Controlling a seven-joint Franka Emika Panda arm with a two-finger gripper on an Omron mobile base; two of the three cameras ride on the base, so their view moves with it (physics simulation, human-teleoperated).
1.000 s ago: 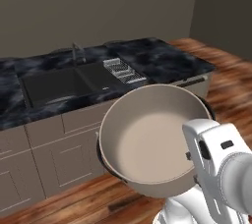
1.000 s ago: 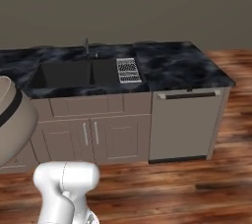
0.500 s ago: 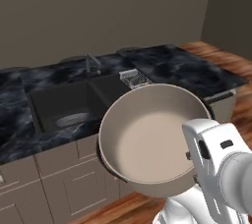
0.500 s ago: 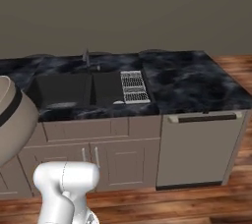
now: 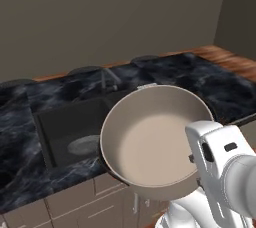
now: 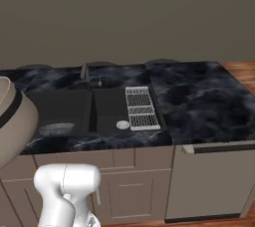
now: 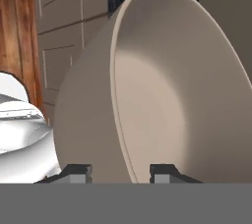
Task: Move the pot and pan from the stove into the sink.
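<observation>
While the gripper [image 7: 120, 171] pinches the rim of the pot [image 5: 152, 139], its two finger tips stand narrowly apart with one on the tan outer wall and one on the pale inner side, so the wall passes straight between them in the hand view. The pot rises directly ahead of the gripper, tipped on its side so that its pale interior opens toward the left base view, clear of any surface and carried in the air. In the right base view the pot's tan side with a dark band shows at the left edge. Beyond the pot and lower than the gripper lies the sink [image 6: 67, 111], a dark double basin sunk in the black marbled counter [image 6: 199, 99]. A round drain [image 5: 82, 144] shows in the basin floor nearest the pot, and the faucet [image 6: 85, 72] stands at the sink's far edge, well apart from the gripper. A wire rack [image 6: 141, 107] lies inside the sink's far basin. Pale cabinet doors [image 6: 134, 186] run beneath the counter.
</observation>
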